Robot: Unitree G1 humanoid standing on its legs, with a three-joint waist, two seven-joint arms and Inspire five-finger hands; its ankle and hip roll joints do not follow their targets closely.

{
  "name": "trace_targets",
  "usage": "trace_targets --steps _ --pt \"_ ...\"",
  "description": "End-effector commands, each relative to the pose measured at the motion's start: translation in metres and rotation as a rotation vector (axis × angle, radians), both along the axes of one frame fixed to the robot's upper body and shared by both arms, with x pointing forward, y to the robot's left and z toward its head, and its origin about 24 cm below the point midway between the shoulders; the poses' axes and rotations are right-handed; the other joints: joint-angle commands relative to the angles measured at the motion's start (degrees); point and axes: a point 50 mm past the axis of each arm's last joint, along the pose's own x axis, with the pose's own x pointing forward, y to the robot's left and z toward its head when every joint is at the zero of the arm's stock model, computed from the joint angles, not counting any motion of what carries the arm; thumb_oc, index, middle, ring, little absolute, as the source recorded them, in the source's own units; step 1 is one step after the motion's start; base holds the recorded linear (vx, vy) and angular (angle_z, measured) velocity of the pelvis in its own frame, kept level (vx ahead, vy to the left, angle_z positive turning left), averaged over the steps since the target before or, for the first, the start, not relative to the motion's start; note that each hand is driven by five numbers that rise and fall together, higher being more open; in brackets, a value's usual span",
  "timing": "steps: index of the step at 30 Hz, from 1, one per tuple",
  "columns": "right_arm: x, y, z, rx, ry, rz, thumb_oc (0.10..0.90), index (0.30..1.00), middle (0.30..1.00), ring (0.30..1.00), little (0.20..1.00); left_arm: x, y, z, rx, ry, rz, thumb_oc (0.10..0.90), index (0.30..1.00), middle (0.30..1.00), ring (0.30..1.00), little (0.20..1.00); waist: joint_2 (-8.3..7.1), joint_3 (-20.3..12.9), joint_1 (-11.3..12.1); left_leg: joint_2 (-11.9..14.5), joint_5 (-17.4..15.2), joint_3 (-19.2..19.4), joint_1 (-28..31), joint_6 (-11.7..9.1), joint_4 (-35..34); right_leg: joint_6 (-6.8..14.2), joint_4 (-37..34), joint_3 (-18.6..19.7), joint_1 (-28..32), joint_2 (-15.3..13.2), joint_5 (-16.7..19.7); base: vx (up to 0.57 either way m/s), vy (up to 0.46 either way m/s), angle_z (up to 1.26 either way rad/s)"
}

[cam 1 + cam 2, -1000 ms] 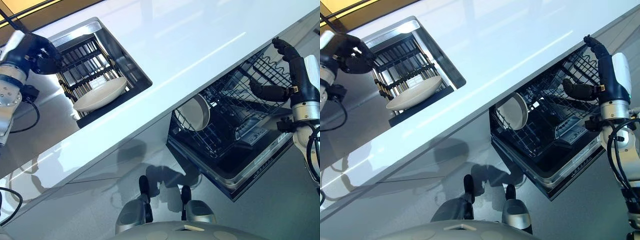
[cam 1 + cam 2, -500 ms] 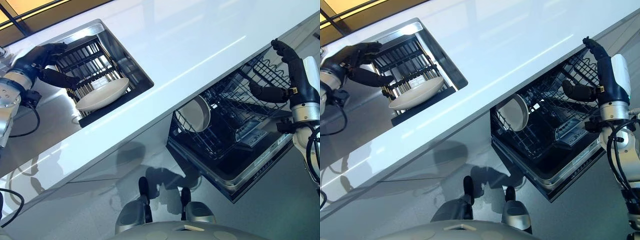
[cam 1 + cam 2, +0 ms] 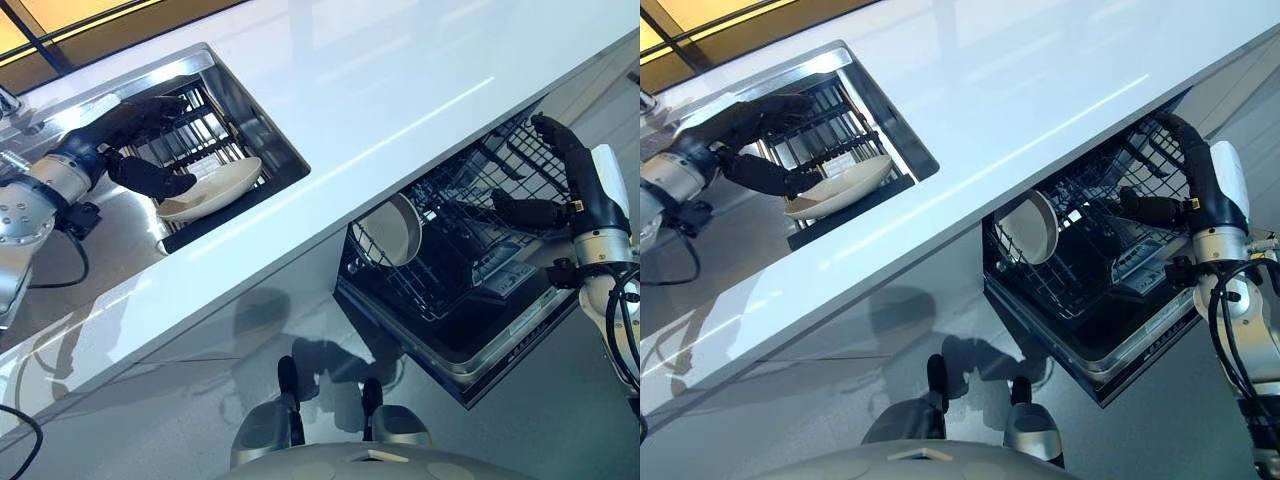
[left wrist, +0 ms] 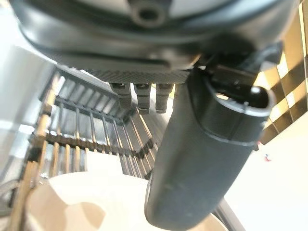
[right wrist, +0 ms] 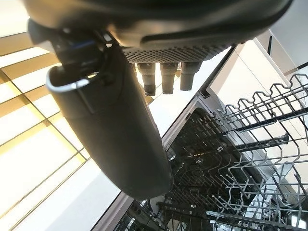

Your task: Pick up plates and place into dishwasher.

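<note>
left hand [image 3: 130, 150] reaching over the sink [image 3: 245, 105], fingers straight and spread above the black rack [image 3: 195, 125], thumb stretched low toward the near edge of the cream plate [image 3: 215, 187]. thumb tip right at the plate's rim, contact hard to judge from the head views; in the left wrist view thumb [image 4: 202, 159] overlapping the plate [image 4: 96, 202], fingers not curled round anything. plate lying tilted on the rack inside the sink, its far edge partly hidden by the hand.

second plate [image 3: 392, 228] standing on edge in the lower basket [image 3: 440, 250] of the open dishwasher [image 3: 470, 330], upper part cut off by the white counter [image 3: 380, 90] edge.

right hand [image 3: 560, 185] held over the far end of the basket, fingers extended, thumb out toward the wires, nothing held. right wrist view: fingers [image 5: 166, 72] short and straight, thumb apart, wire tines [image 5: 250, 144] beyond. fingertips partly lost against the dark wires, so touching or not unclear. dishwasher interior below the basket dark, contents not readable.
</note>
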Motion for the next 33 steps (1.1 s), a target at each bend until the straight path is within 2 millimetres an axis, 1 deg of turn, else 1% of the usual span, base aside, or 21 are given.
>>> trace_targets --steps 1,5,10,12,13,14,18,19,20,25,30,32,33 --pt "-0.009 0.005 0.050 -0.106 -0.226 0.046 0.800 0.900 0.900 0.900 0.900 -0.018 0.020 0.056 0.107 -0.239 0.086 0.800 0.900 0.900 0.900 0.900 0.34 -8.78 1.06 -1.98 -7.97 0.25 5.43 -1.67 0.09 3.23 0.61 -1.27 -3.64 1.17 4.38 -0.04 -0.007 0.09" --pt "-0.010 0.005 0.053 -0.107 -0.225 0.044 0.800 0.900 0.900 0.900 0.900 -0.024 0.023 0.059 0.163 -0.232 0.095 0.800 0.900 0.900 0.900 0.900 0.49 -8.87 1.32 -2.02 -7.87 -0.09 5.27 -1.68 0.09 3.23 0.60 -1.52 -3.63 1.10 4.39 -0.01 -0.003 0.09" --pt "-0.009 0.004 0.053 -0.105 -0.218 0.046 0.800 0.900 0.900 0.900 0.900 -0.029 0.025 0.064 0.141 -0.274 0.089 0.800 0.900 0.900 0.900 0.900 0.70 -8.94 1.56 -1.94 -8.48 -0.26 5.56 -1.71 0.09 3.31 0.61 -1.76 -3.23 1.00 3.80 0.00 0.000 0.01" --pt "-0.010 0.004 0.052 -0.106 -0.218 0.046 0.800 0.900 0.900 0.900 0.900 -0.031 0.024 0.065 0.120 -0.273 0.077 0.800 0.900 0.900 0.900 0.900 0.77 -8.79 1.65 -1.97 -7.87 -0.17 5.30 -1.67 0.09 3.20 0.72 -1.98 -3.45 0.87 4.21 -0.03 0.002 0.05" --pt "-0.010 0.004 0.052 -0.106 -0.218 0.046 0.800 0.900 0.900 0.900 0.900 -0.032 0.024 0.065 0.113 -0.269 0.072 0.800 0.900 0.900 0.900 0.900 0.82 -8.92 1.68 -1.93 -8.53 -0.34 5.57 -1.74 0.09 3.34 0.64 -1.92 -3.16 0.90 3.70 -0.01 -0.001 0.03" --pt "-0.011 0.004 0.052 -0.106 -0.219 0.046 0.800 0.900 0.900 0.900 0.900 -0.032 0.024 0.065 0.103 -0.264 0.064 0.800 0.900 0.900 0.900 0.900 0.85 -8.91 1.74 -1.93 -8.47 -0.39 5.49 -1.75 0.09 3.35 0.64 -1.96 -3.23 0.85 3.75 0.00 0.000 0.00" --pt "-0.008 0.006 0.053 -0.104 -0.222 0.048 0.800 0.900 0.900 0.900 0.900 -0.032 0.020 0.059 0.085 -0.234 0.030 0.800 0.900 0.900 0.900 0.900 0.98 -8.60 1.91 -1.95 -8.50 -0.65 5.66 -1.74 0.09 3.36 0.74 -2.17 -3.00 0.76 3.69 -0.01 -0.001 0.00" --pt "-0.008 0.006 0.053 -0.103 -0.222 0.049 0.800 0.900 0.900 0.900 0.900 -0.031 0.018 0.057 0.083 -0.227 0.022 0.800 0.900 0.900 0.900 0.900 0.91 -8.51 1.93 -2.02 -7.87 -0.58 5.38 -1.66 0.09 3.27 0.86 -2.31 -3.32 0.67 4.20 0.00 0.000 0.00" --pt "-0.008 0.006 0.053 -0.102 -0.220 0.049 0.800 0.900 0.900 0.900 0.900 -0.031 0.017 0.056 0.081 -0.217 0.013 0.800 0.900 0.900 0.900 0.900 0.91 -8.72 1.99 -1.98 -8.56 -0.75 5.67 -1.74 0.09 3.41 0.74 -2.26 -2.98 0.73 3.68 0.00 0.000 0.00" --pt "-0.009 0.006 0.052 -0.099 -0.218 0.047 0.800 0.900 0.900 0.900 0.900 -0.031 0.007 0.044 0.041 -0.155 -0.064 0.800 0.900 0.900 0.900 0.900 0.69 -8.90 2.15 -2.03 -8.50 -0.94 5.55 -1.70 0.09 3.45 0.70 -2.33 -3.06 0.69 3.75 0.01 -0.004 0.01" --pt "-0.008 0.007 0.050 -0.096 -0.216 0.041 0.800 0.900 0.900 0.900 0.900 -0.028 -0.001 0.038 0.014 -0.111 -0.113 0.800 0.900 0.900 0.900 0.900 0.62 -8.83 2.09 -1.99 -8.57 -0.85 5.72 -1.61 0.09 3.43 0.79 -2.33 -3.02 0.70 3.77 -0.01 -0.001 0.00" --pt "-0.009 0.007 0.050 -0.093 -0.213 0.041 0.800 0.900 0.900 0.900 0.900 -0.027 -0.003 0.035 0.011 -0.083 -0.128 0.800 0.900 0.900 0.900 0.900 0.52 -8.69 1.97 -1.99 -8.05 -0.62 5.57 -1.52 0.09 3.40 0.92 -2.46 -3.31 0.59 4.25 -0.02 -0.003 0.00" --pt "-0.009 0.007 0.050 -0.093 -0.212 0.041 0.800 0.900 0.900 0.900 0.900 -0.027 -0.004 0.035 0.011 -0.081 -0.129 0.800 0.900 0.900 0.900 0.900 0.55 -8.82 1.97 -1.95 -8.64 -0.72 5.81 -1.58 0.09 3.51 0.78 -2.36 -3.03 0.65 3.81 0.04 -0.005 0.00"
